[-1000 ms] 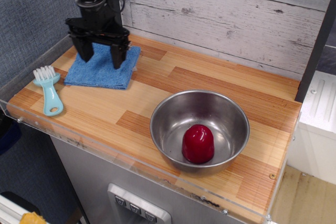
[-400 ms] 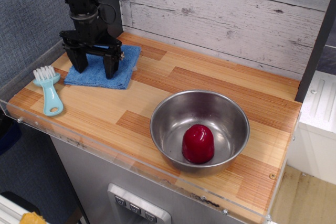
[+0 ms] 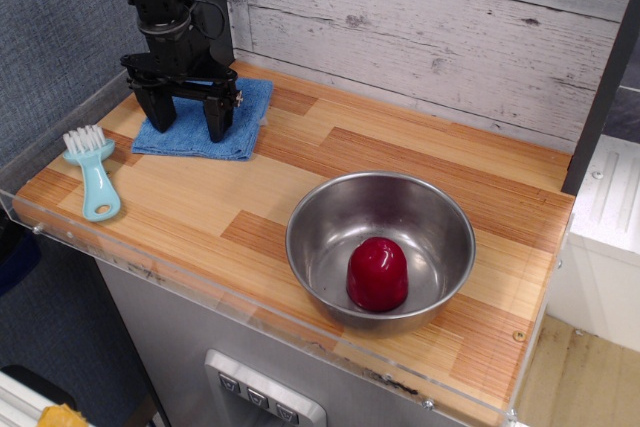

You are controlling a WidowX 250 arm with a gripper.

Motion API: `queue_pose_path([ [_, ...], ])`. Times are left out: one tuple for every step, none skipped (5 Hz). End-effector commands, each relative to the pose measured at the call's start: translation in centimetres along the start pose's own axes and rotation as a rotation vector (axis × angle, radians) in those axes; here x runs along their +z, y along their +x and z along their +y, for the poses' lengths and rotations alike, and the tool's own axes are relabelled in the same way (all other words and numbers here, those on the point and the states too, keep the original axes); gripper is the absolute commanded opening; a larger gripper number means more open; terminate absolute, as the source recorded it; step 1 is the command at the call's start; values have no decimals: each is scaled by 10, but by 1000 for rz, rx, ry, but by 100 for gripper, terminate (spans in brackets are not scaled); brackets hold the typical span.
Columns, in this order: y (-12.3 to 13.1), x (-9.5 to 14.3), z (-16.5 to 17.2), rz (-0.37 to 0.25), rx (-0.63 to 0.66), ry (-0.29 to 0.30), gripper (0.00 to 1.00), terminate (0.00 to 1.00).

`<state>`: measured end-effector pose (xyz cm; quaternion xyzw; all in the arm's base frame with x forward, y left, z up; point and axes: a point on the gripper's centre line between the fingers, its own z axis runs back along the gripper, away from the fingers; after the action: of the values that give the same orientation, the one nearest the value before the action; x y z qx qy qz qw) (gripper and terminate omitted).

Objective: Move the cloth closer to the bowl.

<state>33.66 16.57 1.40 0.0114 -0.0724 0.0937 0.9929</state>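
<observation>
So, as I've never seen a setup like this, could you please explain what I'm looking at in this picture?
It is a single camera view, looking down at an angle on a wooden counter. The black machine at the back left is a robot arm; its gripper, two fingers spread open, stands over a blue cloth lying flat. It holds nothing. To the left lies a turquoise brush. Nearer the front sits a steel bowl with a red dome-shaped object inside. The cloth lies apart from the bowl.

Shiny steel bowl (image 3: 381, 247), terry cloth (image 3: 205, 119)
</observation>
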Motion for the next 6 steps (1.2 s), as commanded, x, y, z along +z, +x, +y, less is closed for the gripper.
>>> queue_pose_path([
  [-9,16,-12,-21,-67,8,100,0],
  [-12,17,-24,-19,-98,-6,100,0],
  [-14,20,-38,-19,-136,-17,100,0],
  [-21,19,-52,-16,-177,-28,100,0],
  [-31,20,-68,-5,-226,-39,100,0],
  [-40,20,-85,-9,-270,-58,100,0],
])
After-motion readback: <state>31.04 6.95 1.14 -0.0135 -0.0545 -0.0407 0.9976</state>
